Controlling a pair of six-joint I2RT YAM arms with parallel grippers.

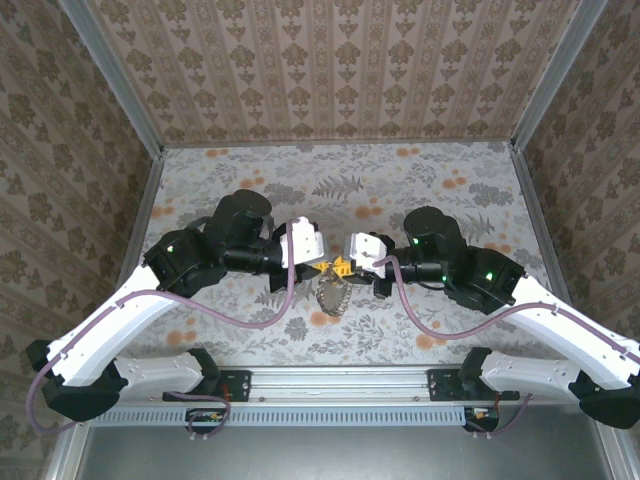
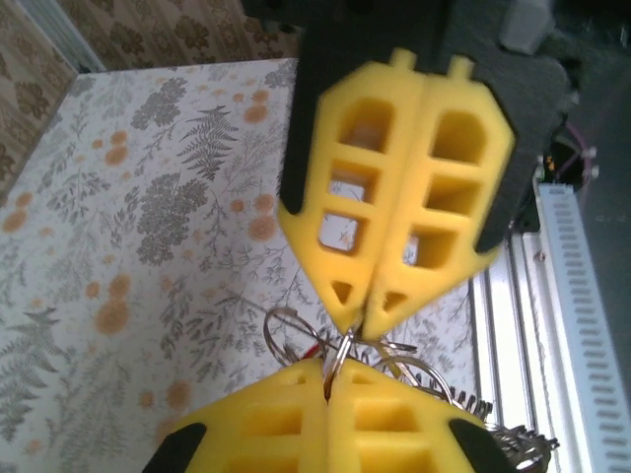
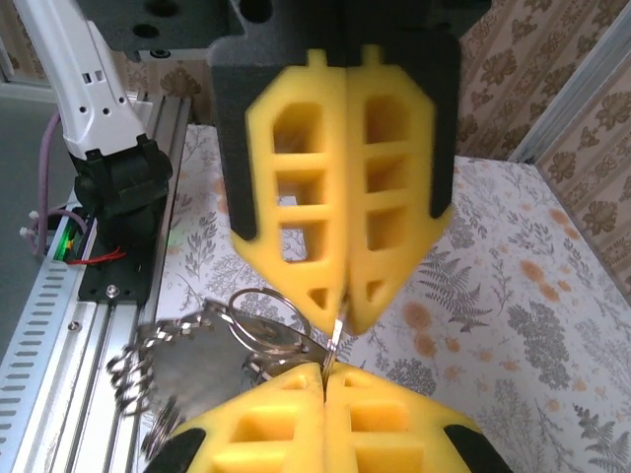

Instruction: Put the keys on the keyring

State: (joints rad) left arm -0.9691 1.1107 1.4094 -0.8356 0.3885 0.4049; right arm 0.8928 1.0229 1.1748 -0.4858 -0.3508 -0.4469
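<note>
Left gripper (image 1: 325, 266) and right gripper (image 1: 350, 266) meet tip to tip, with a bunch of grey metal keys (image 1: 330, 297) dangling just below.

From the left wrist, the left gripper (image 2: 361, 317) is pressed together on the thin silver wire keyring (image 2: 343, 345) — likely light, springy and slippery.

From the right wrist, the right gripper (image 3: 337, 325) also pinches the wire, so holding the rim seems best — the keys (image 3: 163, 370) hang to the left.

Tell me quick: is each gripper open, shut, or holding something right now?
Left gripper: shut, pinching the thin metal keyring at its fingertips.
Right gripper: shut, pinching the same keyring from the opposite side.
</note>
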